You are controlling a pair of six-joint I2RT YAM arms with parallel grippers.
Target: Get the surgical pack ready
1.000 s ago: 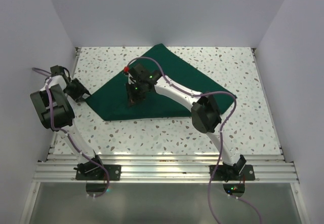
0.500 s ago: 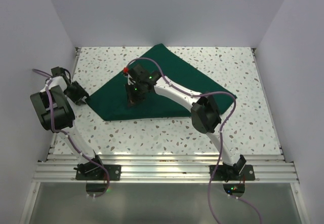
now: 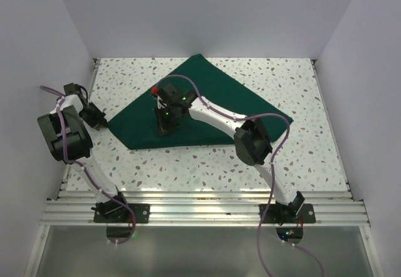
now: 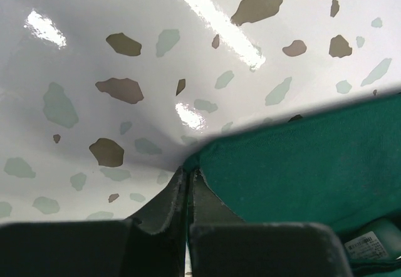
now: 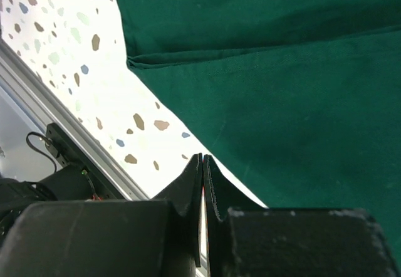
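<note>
The green surgical pack [image 3: 207,101] lies flat, across the worktop's [image 3: 282,158] middle, from near its left edge well into the right half. The left gripper [image 4: 188,175] pinches its left corner, I think to fold it over. The right gripper [image 5: 202,161], fingers together and empty, sits over the front edge, maybe to pin it.

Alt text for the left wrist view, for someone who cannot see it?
The left gripper has its dark fingers closed at the very corner of a dark green drape, apparently pinching it. The drape fills the lower right of the view, lying on a glossy white speckled table.
</note>
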